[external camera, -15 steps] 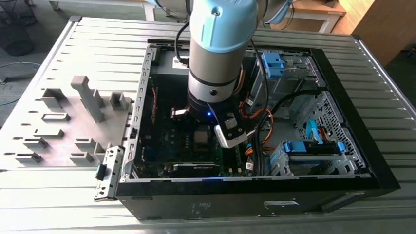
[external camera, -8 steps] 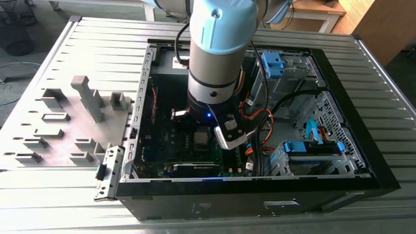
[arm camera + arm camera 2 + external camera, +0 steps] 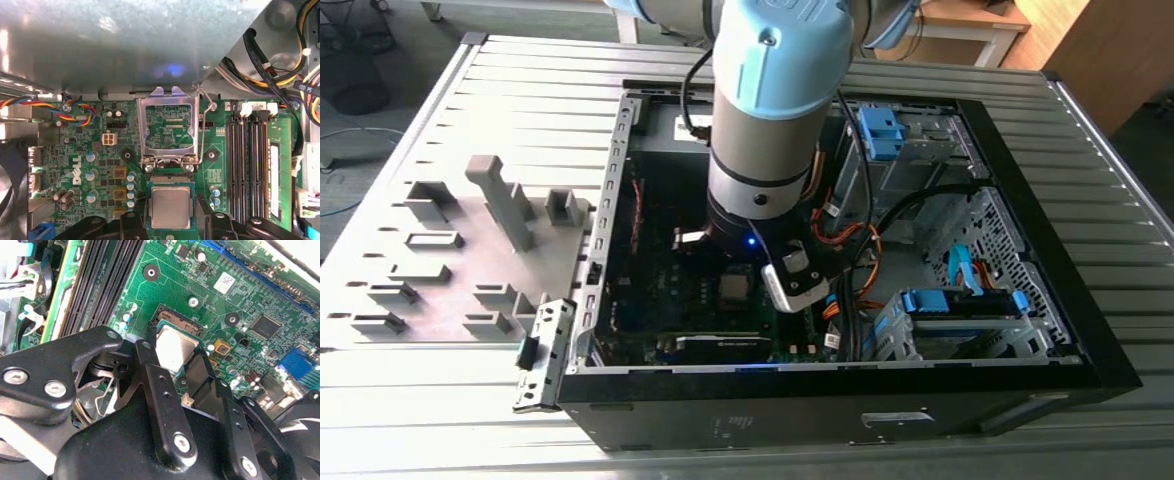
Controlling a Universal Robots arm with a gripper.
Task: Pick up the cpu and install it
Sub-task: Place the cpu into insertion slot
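Pincer (image 3: 174, 353) first, nearest the lens: its black fingers (image 3: 151, 385) are clamped on two opposite edges of the cpu (image 3: 171, 207), and the tan-grey chip hangs right over the socket (image 3: 178, 321), low inside the case. A strip of bare contacts peeks past one edge of it, so I'd call it not seated, though whether it touches the socket at all I cannot tell.

Danger here is a skewed landing. If the chip goes down offset or tilted, those fine contacts bend, and that would ruin the socket. The fingertips sit tight beside the socket frame too, so they could foul it.

Hidden from us: the chip's underside, its corner marker and the very ends of the fingertips, so its orientation can't be checked.

Further out, the load plate (image 3: 167, 94) stands swung open just beyond the socket, its wire lever (image 3: 200, 131) beside it; a knock could drop it. Memory slots (image 3: 250, 165) run alongside. A blurred grey panel (image 3: 125, 45) looms beyond, and what it is I can't say.

Exterior view now: the arm (image 3: 767, 130) covers the board's middle, orange and black cables (image 3: 854, 275) crowd it at three o'clock and might snag, and grey fixtures (image 3: 500, 205) stand at nine o'clock of the case (image 3: 787, 412) on the counter (image 3: 454, 425)
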